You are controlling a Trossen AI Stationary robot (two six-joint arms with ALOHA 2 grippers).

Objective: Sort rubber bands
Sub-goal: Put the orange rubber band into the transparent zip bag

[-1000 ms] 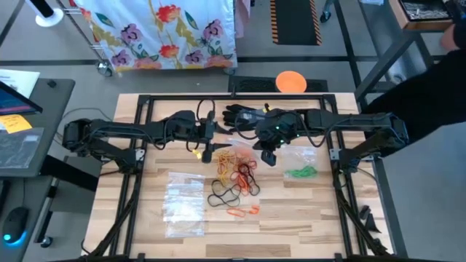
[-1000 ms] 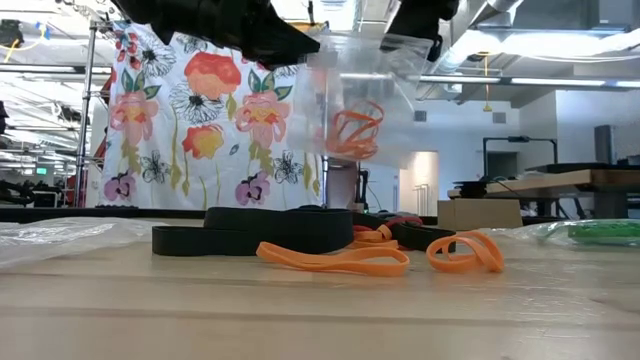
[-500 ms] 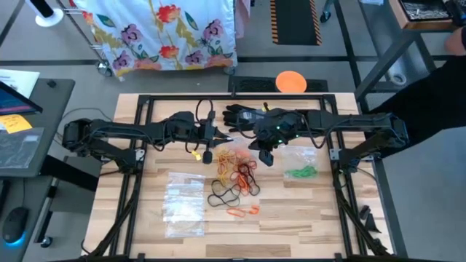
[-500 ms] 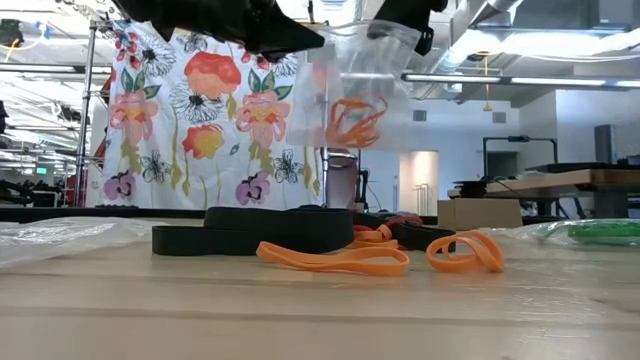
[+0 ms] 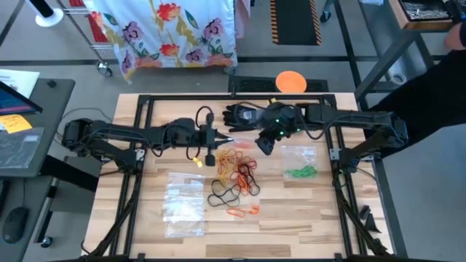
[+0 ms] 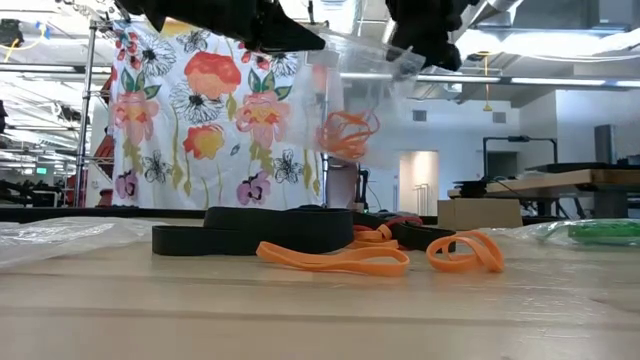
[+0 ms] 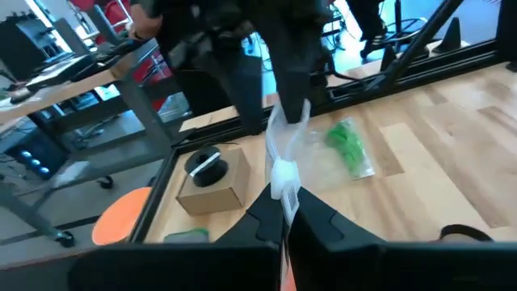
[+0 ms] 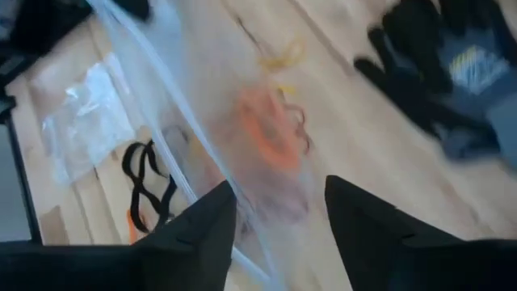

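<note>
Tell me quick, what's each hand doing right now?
Left hand: shut on the bag, held up above the table.
Right hand: open, fingers either side of the bag's other edge.

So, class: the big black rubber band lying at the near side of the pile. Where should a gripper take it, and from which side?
Take the black rubber band from straight above, on its outer curve facing the clear bags. It lies flat, and bare wood shows inside the loop for one finger; other bands crowd its opposite side.
</note>
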